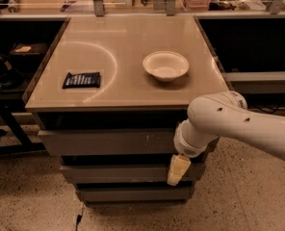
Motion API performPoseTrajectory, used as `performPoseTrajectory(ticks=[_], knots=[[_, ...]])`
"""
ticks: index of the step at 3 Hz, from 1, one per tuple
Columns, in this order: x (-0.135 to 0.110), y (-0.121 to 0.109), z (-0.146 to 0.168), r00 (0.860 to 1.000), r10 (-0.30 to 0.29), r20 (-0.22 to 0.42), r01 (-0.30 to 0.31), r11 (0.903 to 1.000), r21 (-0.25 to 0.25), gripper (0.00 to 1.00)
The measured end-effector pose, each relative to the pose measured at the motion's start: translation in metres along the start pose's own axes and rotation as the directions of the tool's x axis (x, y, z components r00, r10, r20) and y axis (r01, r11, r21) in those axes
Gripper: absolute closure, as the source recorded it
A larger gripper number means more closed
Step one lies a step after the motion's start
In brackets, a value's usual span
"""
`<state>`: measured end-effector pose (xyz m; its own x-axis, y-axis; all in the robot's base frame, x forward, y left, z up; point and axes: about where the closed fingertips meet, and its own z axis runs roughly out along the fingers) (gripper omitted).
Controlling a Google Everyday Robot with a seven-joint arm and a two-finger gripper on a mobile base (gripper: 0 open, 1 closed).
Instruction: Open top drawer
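Observation:
The top drawer is the widest grey panel just under the tan tabletop, with small pale scuffs right of centre. A dark gap shows above its front. My gripper hangs from the white arm in front of the cabinet's right side. Its cream tip points down over the front of the second drawer, just below the top drawer's right end. The arm hides the right end of the top drawer.
A white bowl and a dark snack packet lie on the tabletop. A third grey drawer sits lowest. A dark stand is at the left, a speckled floor below, and shelves behind.

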<state>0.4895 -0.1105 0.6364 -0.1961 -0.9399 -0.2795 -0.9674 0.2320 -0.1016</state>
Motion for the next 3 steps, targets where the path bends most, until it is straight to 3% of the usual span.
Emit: performPoseTrajectory(ticks=[3], knots=[[0.003,0.016,-0.006,1.0,-0.001,-0.002,0.0,0.9987,-0.051,0.0]])
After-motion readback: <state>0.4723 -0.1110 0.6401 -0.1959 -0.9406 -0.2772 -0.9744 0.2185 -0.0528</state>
